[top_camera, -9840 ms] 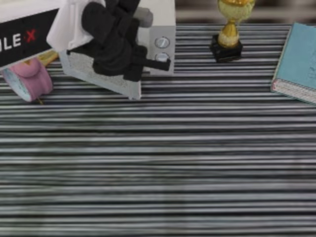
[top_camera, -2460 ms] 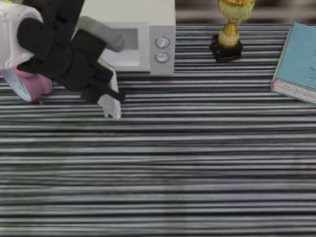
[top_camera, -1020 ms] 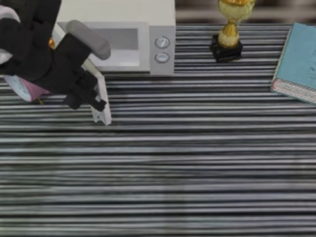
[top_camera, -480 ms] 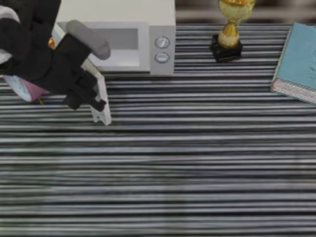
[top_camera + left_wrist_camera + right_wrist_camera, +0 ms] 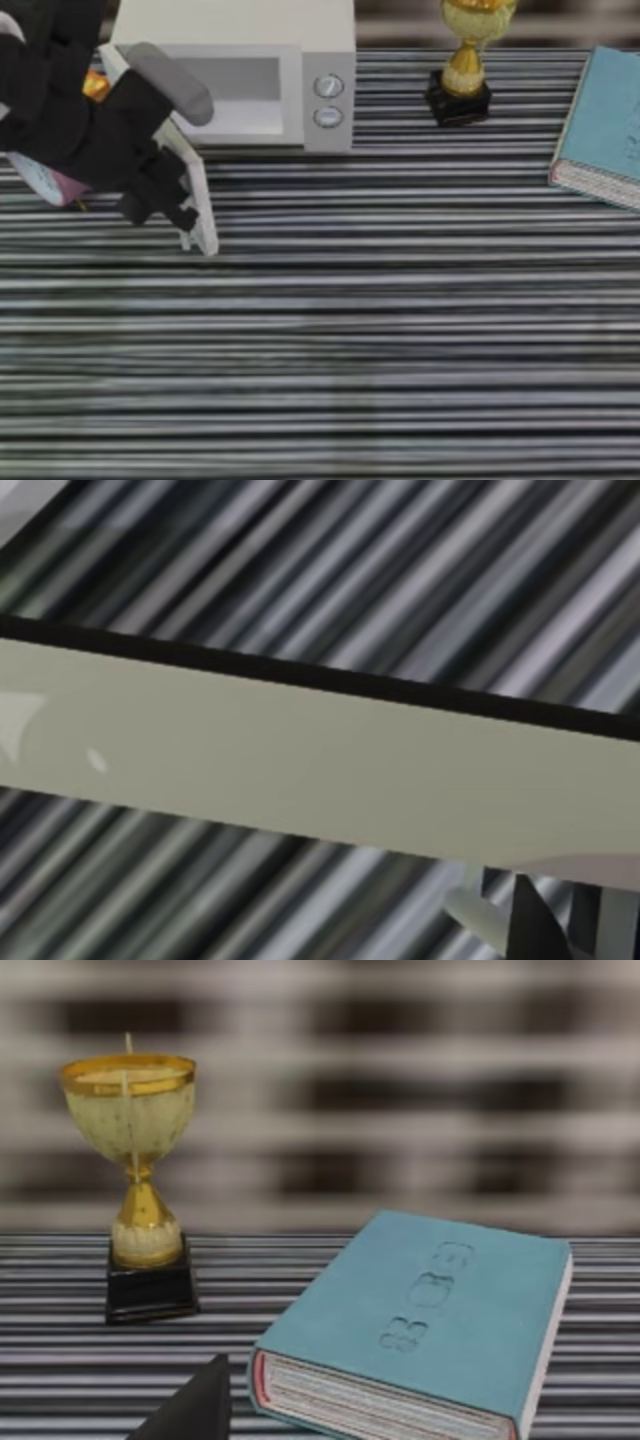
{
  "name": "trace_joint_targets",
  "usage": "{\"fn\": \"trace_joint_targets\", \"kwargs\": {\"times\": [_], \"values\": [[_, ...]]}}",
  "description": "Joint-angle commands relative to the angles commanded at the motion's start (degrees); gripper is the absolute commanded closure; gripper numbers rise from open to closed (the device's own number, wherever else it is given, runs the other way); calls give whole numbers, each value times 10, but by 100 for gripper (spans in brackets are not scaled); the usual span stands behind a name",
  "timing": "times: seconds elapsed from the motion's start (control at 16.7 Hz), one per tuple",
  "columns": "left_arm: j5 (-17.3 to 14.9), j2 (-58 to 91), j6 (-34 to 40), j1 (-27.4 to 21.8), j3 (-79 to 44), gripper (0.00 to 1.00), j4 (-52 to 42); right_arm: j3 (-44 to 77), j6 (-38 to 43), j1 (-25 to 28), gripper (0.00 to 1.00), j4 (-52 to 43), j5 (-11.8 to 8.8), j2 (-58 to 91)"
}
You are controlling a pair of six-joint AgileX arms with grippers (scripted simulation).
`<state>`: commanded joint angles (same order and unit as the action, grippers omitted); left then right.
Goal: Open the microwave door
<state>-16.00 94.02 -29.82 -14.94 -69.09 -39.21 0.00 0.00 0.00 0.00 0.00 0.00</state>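
Top view: the microwave door (image 5: pixel 200 195) has been swung a little further out than half a second ago; its free edge now sits slightly more to the left of the microwave (image 5: pixel 235 70), and the cavity is fully exposed. Against the frame from ten seconds back, where the door was only ajar, the swing is close to a right angle, so the task is judged nearly or fully done. The left gripper (image 5: pixel 165 205) is seen at the door's free edge, in front of the microwave's left corner; the jaws appear closed on the door edge or handle, though the contact itself is hidden by the arm. A pink alarm clock (image 5: pixel 50 180) lies behind the arm, left of the microwave. A gold trophy (image 5: pixel 465 60) and a teal book (image 5: pixel 605 125) stand well right of it.

Left wrist view: the frame is filled by the door's pale edge over the striped table (image 5: pixel 330 580); the jaws are not clearly shown.

Right wrist view: trophy and book only; the right arm is parked, with just a dark tip in frame.
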Motion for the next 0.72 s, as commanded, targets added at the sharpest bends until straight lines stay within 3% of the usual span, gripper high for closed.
{"fn": "trace_joint_targets", "kwargs": {"times": [0.3,0.72], "values": [[-32,-6,-69,30,4,100,-22,0,0,0,0,0,0,0],[-35,-7,-73,32,4,100,-24,0,0,0,0,0,0,0]]}}
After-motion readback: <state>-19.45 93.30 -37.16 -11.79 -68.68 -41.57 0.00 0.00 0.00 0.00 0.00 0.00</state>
